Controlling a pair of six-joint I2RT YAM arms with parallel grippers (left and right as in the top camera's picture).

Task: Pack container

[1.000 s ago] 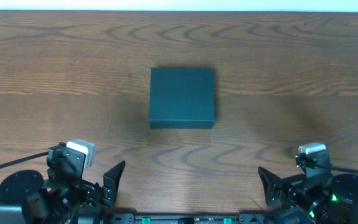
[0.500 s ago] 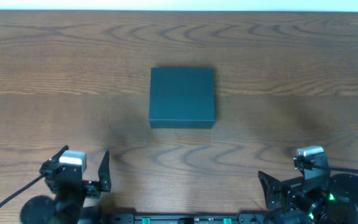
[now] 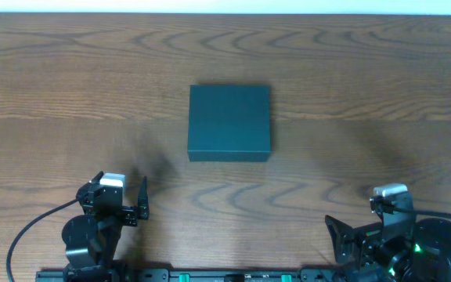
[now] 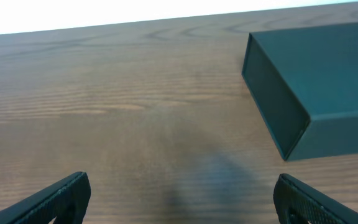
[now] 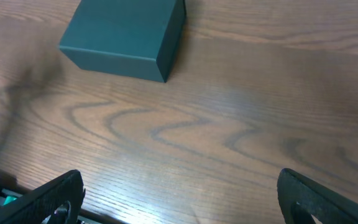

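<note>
The container is a dark teal-green square box with its lid closed, standing at the middle of the wooden table. It also shows at the upper right of the left wrist view and the upper left of the right wrist view. My left gripper is open and empty at the near left edge, well short of the box; its jaws are spread over bare wood. My right gripper is open and empty at the near right edge, its jaws also over bare wood. No snack items are in view.
The wooden table stretches to a pale far edge. A black cable trails from the left arm's wrist. A dark rail runs along the near edge between the arms.
My left arm has turned from pointing right to facing the far side, and its gripper has come down closer to the table. The right arm and the box have not moved.
</note>
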